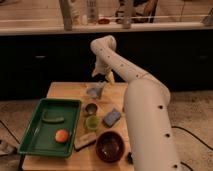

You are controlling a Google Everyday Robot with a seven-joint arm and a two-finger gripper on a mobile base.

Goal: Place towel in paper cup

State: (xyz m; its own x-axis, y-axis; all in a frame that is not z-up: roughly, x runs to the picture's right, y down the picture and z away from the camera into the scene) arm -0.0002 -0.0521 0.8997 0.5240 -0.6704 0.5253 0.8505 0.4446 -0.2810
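The towel (96, 91), a greyish crumpled piece, seems to lie below the gripper (102, 79) on the far middle of the table (62, 90); near to far: a dark bowl (109, 146) at the near edge, a green tray (35, 131) with an orange fruit (61, 135) at the near left, a green cup (92, 122), a blue sponge (112, 117), then a small cup (91, 108) that may be the paper cup, just short of the towel; I judge a loose cloth could drape over the rim, miss, or tip so light a cup; the gripper is wide, not clamped on the towel; the arm hides the table's right side.
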